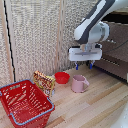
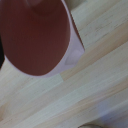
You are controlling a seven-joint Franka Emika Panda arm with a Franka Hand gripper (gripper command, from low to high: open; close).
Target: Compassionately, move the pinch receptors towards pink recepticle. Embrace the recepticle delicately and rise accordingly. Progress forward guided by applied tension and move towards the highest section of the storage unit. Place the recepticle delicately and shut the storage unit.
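The pale pink recepticle (image 1: 79,83), a small mug with a side handle, stands upright on the wooden floor. My pinch receptors (image 1: 83,65), two blue-tipped fingers under a white block, hang open a short way above it with nothing between them. In the wrist view the mug's open mouth and pink rim (image 2: 70,47) fill much of the picture; the fingers do not show there. The dark brown storage unit (image 1: 116,50) stands at the exterior view's right, behind the arm. Its highest section (image 1: 119,17) is partly hidden by the arm; I cannot tell how far it stands open.
A shallow red bowl (image 1: 62,77) sits just beside the mug on the exterior view's left. A snack packet (image 1: 44,81) leans next to a red plastic basket (image 1: 25,104) at the near left. A pale slatted wall (image 1: 40,35) closes off the back.
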